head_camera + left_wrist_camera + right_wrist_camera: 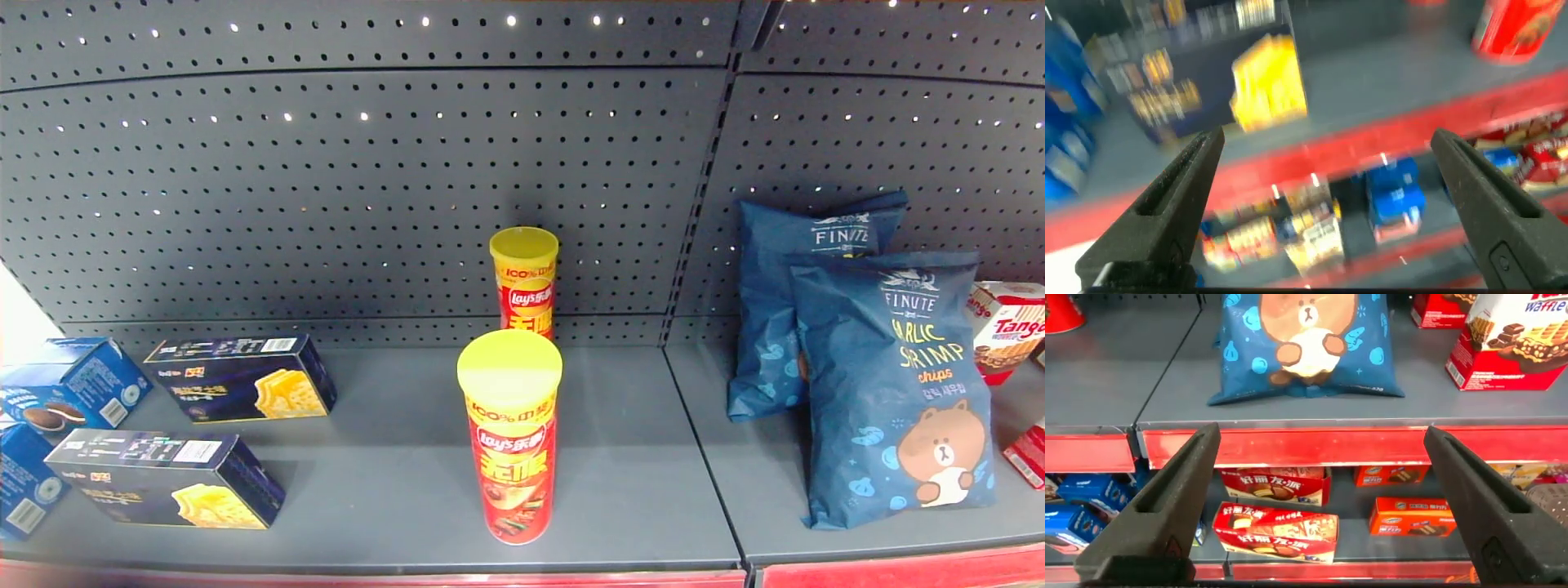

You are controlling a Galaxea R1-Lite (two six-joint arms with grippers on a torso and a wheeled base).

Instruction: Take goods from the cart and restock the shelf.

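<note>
Two red chip cans with yellow lids stand on the grey shelf (pixel 392 457): one near the front (pixel 511 437), one at the back (pixel 524 280). Two dark cracker boxes (pixel 167 479) (pixel 242 377) lie to the left. My left gripper (pixel 1323 155) is open with nothing between its fingers, in front of the shelf's red front edge (pixel 1388 135), near a dark cracker box (pixel 1200 77). My right gripper (pixel 1319 457) is open and empty too, in front of the red shelf edge (pixel 1355 445) below a blue shrimp chip bag (pixel 1305 343).
Blue cookie boxes (pixel 69 388) sit at the far left. Two blue chip bags (pixel 894 384) (pixel 804 278) lean at the right, with wafer boxes (pixel 1008 327) beyond. A lower shelf holds red and orange snack boxes (pixel 1278 531) (pixel 1413 516).
</note>
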